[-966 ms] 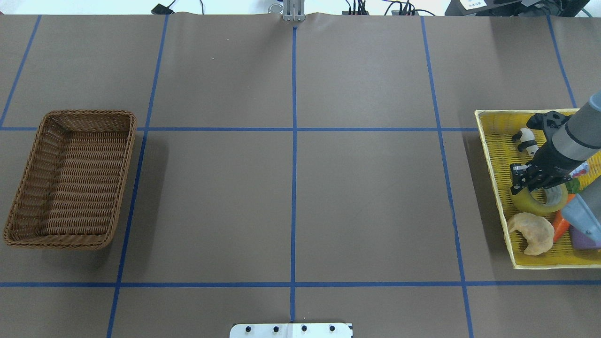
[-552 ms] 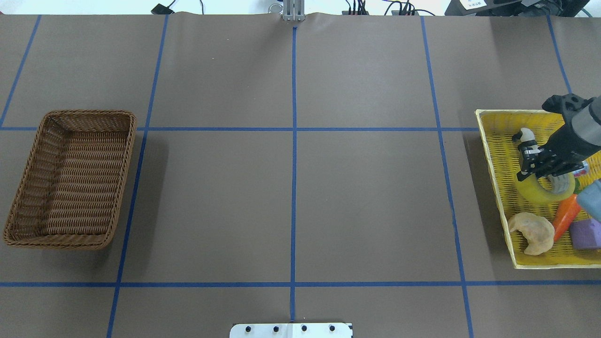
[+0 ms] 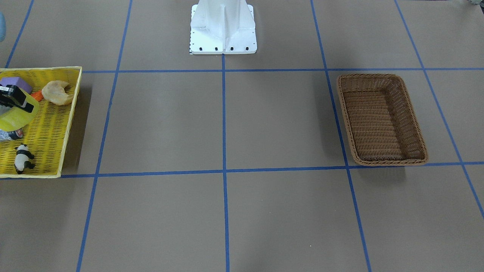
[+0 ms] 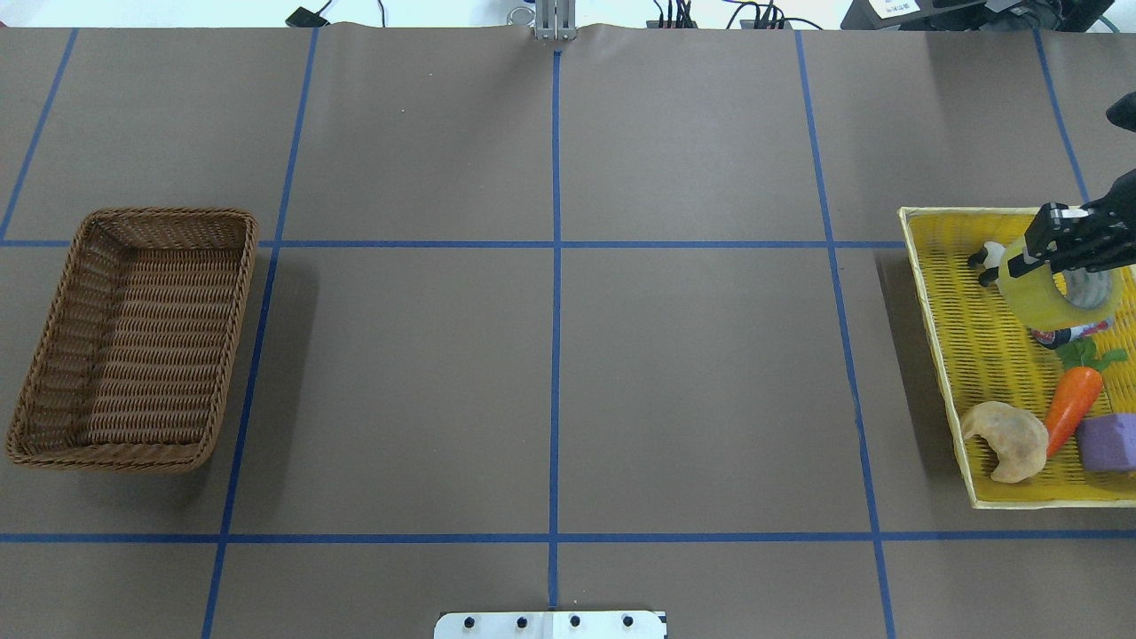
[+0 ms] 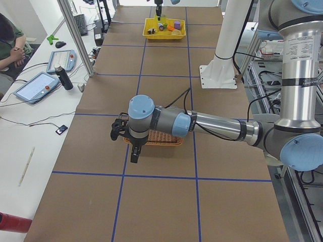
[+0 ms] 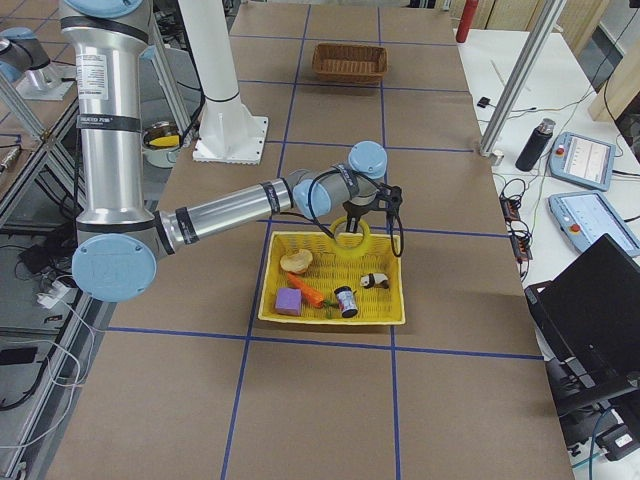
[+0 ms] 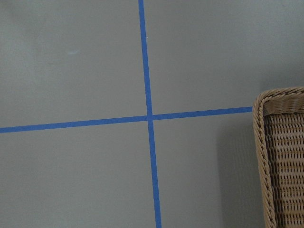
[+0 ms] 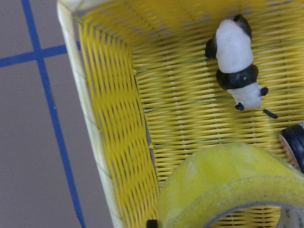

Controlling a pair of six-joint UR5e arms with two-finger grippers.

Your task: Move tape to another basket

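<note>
The tape, a wide translucent yellow roll, hangs tilted above the yellow tray, clear of its floor. My right gripper is shut on the roll's wall. The roll also shows in the front-facing view, the exterior right view and the right wrist view. The brown wicker basket stands empty at the far left in the top view, right of centre in the front-facing view. My left gripper hovers beside the basket and shows only in the exterior left view; it is open.
The yellow woven tray holds a panda figure, a small can, a carrot, a croissant and a purple block. The left wrist view shows the basket's corner and blue tape lines.
My right gripper has lifted the tape off the tray floor and carried it toward the tray's far end. The carrot and purple block are now uncovered.
</note>
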